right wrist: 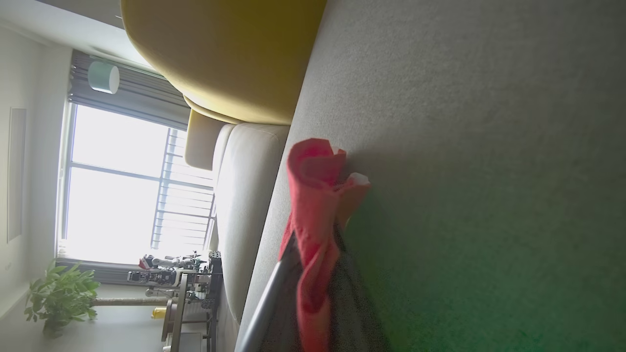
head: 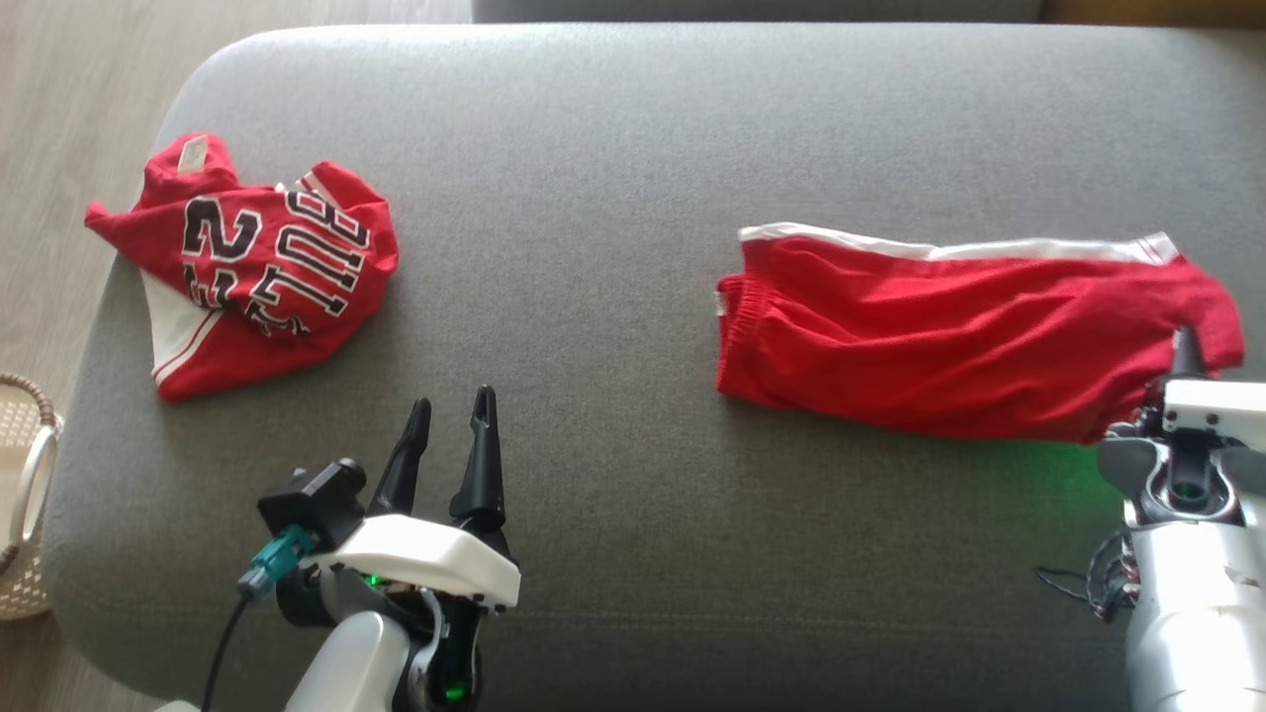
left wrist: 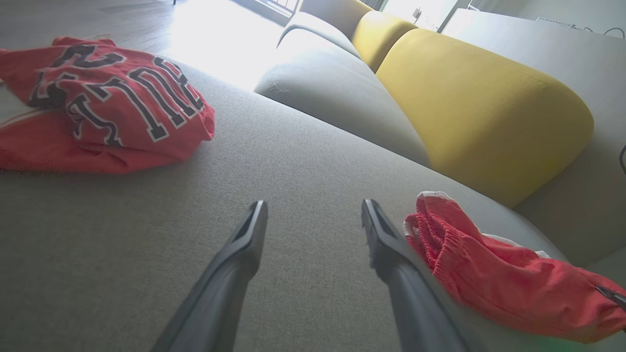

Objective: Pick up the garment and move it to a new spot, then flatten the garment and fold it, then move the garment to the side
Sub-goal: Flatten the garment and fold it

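While the right gripper [head: 1186, 348] pinches the red shorts [head: 949, 331] at their right end, the left gripper [head: 450, 410] hovers spread. The shorts lie on the grey sofa seat [head: 613, 198], well apart from a crumpled jersey [head: 262, 267]. Yellow backrests [left wrist: 479, 107] and wooden floor [head: 59, 119] surround it.

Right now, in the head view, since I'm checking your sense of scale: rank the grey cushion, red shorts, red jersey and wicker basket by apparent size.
1. grey cushion, largest by far
2. red shorts, laid out long
3. red jersey, crumpled
4. wicker basket, smallest as seen, but the picture's edge cuts it off, so unsure
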